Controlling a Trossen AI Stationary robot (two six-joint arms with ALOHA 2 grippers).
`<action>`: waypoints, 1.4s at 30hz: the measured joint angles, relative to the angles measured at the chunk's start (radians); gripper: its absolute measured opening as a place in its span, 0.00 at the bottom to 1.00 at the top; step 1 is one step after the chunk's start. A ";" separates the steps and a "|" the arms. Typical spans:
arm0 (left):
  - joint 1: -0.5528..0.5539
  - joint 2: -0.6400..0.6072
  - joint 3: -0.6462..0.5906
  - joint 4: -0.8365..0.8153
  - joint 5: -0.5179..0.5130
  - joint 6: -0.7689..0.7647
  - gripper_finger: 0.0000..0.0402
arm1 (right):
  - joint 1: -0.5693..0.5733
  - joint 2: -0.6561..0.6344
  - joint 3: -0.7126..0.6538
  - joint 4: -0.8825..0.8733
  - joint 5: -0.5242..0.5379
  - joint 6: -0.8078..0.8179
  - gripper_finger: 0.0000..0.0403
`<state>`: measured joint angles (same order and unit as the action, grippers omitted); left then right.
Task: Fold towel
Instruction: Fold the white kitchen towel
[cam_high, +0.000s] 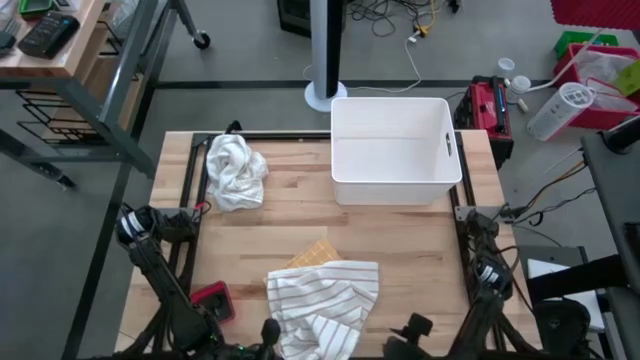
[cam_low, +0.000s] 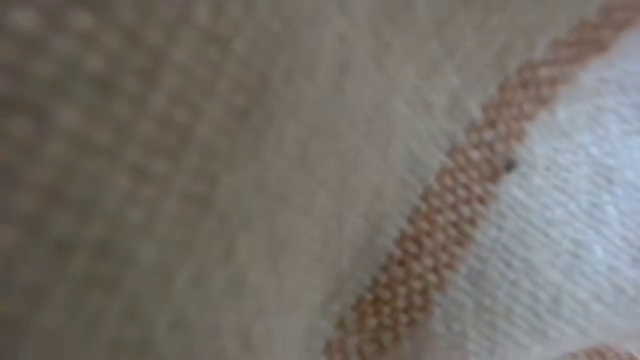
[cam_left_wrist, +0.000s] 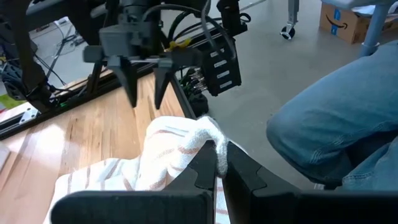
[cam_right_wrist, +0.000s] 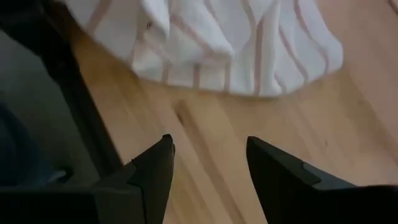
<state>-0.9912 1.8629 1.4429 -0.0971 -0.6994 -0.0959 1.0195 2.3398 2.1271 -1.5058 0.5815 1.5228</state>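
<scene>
My left gripper (cam_left_wrist: 216, 167) pinches the white cloth towel with thin orange stripes (cam_high: 325, 300) at the near edge of the wooden table (cam_high: 400, 250). My right gripper (cam_right_wrist: 208, 162) is wide, empty. One-sided pulling could bunch it.

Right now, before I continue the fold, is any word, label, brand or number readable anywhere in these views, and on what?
Brown cardboard box on the floor beyond the table: a dark printed smile-arrow logo, no letters readable.
Red rectangular device on the wooden table: markings too small to read.
White striped towel: no text.
</scene>
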 joint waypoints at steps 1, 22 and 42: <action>0.002 0.000 0.000 0.000 0.000 0.000 0.00 | 0.010 0.000 -0.013 0.006 0.001 0.009 0.48; 0.019 0.000 0.000 0.016 0.002 0.000 0.00 | -0.017 -0.093 -0.239 0.091 0.289 0.234 0.38; 0.029 0.000 0.000 0.016 0.004 -0.021 0.01 | 0.072 -0.370 -0.652 0.765 0.241 0.244 0.39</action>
<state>-0.9617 1.8633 1.4429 -0.0812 -0.6956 -0.1169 1.0916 1.9696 1.4755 -0.7407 0.8230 1.7667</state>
